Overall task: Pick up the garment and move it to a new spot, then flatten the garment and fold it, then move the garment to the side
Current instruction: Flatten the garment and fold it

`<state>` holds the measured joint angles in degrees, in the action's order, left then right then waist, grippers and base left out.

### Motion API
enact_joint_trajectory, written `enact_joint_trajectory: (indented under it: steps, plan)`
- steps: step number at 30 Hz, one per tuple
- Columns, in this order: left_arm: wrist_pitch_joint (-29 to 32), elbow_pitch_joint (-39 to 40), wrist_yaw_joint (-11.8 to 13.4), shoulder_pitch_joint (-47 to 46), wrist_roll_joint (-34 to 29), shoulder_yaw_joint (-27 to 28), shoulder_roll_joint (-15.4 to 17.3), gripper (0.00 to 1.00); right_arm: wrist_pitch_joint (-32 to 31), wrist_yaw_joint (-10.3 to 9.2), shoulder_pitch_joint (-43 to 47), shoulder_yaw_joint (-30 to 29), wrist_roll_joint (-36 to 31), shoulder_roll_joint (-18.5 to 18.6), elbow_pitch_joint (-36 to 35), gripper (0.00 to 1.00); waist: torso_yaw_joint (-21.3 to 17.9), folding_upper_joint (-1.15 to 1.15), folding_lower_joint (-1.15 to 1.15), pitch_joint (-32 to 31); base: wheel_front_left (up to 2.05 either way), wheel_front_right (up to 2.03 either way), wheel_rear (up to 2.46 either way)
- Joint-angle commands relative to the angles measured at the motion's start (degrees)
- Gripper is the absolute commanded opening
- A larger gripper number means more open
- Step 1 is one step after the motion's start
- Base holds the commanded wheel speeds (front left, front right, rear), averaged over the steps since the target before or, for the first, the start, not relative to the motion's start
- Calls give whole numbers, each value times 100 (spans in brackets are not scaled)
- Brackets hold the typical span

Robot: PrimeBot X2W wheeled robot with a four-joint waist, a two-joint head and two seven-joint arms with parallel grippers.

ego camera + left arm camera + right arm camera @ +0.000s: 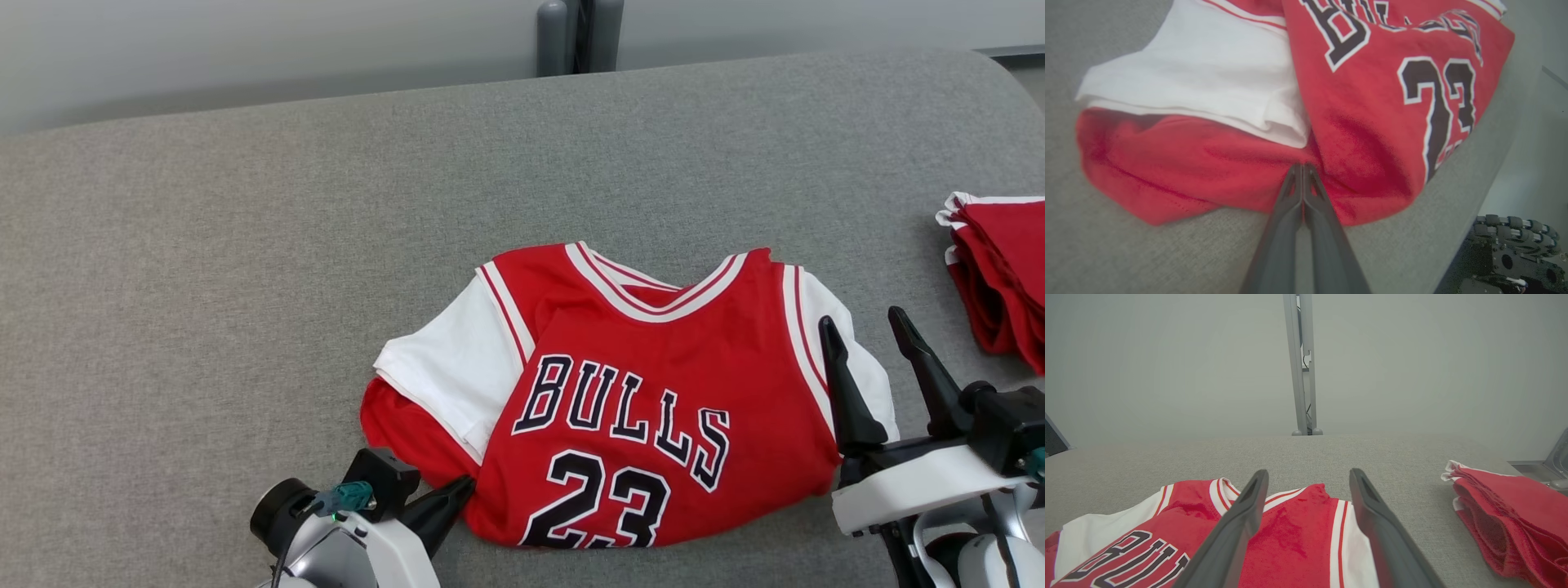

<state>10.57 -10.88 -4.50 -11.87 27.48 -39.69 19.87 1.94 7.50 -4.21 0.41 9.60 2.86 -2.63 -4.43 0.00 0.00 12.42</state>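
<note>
The garment [637, 392], a red Bulls 23 jersey with white sleeves, lies folded on the grey padded table [245, 286]. My left gripper [469, 483] sits at its near left corner. In the left wrist view the two fingers are pressed together with the left gripper [1302, 166] tips pinching the red lower fold of the garment [1208, 163], just under the white sleeve. My right gripper [861, 317] stands open above the jersey's right sleeve. In the right wrist view the right gripper [1308, 473] fingers are spread over the garment [1290, 539] with nothing between them.
A pile of folded red and white clothes [1000, 269] lies at the table's right edge, also the pile [1506, 522] in the right wrist view. A grey post [580, 37] rises behind the table. Bare grey padding stretches to the left and far side.
</note>
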Motion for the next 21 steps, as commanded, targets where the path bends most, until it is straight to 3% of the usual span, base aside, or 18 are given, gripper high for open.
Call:
enact_joint_trajectory:
  steps: [1, 6, 21]
  plan:
    - [45, 194, -54, 95, 191, 75, 30, 0, 56, -2, -10, -62, 7, 15, 23, 100, 29, 0, 0, -59, 0, 0, 0]
    - [306, 1035, -37, 235, 331, 135, 335, 0, 81, -2, 70, -182, 47, 16, 51, 100, 146, 0, 0, -176, 0, 0, 0]
    - [720, 3920, 713, 709, 668, 883, 977, 0, 59, -2, 271, -464, 106, 16, -71, 100, 431, 0, 0, -572, 0, 0, 0]
